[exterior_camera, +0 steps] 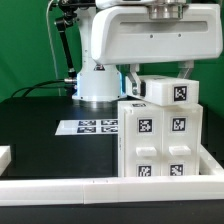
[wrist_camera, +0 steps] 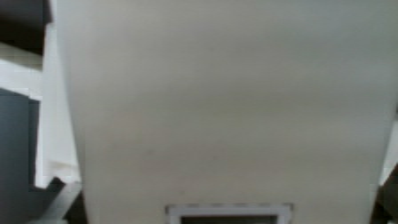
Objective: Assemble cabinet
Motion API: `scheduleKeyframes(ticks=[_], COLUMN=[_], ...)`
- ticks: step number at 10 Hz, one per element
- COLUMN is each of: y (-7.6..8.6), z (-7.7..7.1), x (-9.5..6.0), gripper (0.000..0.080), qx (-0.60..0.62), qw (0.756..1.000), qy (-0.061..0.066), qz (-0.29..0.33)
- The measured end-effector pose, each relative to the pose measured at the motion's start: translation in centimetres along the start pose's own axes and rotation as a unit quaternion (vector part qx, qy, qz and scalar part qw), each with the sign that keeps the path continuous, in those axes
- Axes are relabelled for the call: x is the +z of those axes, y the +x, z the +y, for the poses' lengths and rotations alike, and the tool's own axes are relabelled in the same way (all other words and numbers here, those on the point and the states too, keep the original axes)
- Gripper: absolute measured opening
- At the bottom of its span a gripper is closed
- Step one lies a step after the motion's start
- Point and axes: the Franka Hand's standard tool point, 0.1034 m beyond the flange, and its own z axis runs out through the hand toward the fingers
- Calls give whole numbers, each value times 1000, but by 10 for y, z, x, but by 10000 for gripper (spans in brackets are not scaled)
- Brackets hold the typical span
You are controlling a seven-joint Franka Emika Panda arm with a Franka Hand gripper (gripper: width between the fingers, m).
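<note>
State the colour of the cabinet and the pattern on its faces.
The cabinet is white, with square black-and-white markers on its faces. The exterior view shows this best.

the marker board lies flat on the black worktop, its square tags facing up. behind the marker board, past the worktop's far edge, hangs a green backdrop. in front of the marker board, a long white rail runs along the worktop's near edge. toward the exterior view's left of the marker board sits a small white block, cut off by the frame.

Gripper plainly visible above cabinet; wrist view blurred (marker cut by edge), probably cabinet panel.
</note>
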Motion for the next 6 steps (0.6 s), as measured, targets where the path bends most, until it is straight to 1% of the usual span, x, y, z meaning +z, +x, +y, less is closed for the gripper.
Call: scheduleKeyframes(ticks=[2,4,6], y=[0,0,0], z=[0,-1,-2], x=[0,0,1], gripper=[544,544,544], qx=[78,127,201], qw=[997,992,980], qy=[0,1,1], qz=[0,0,-1])
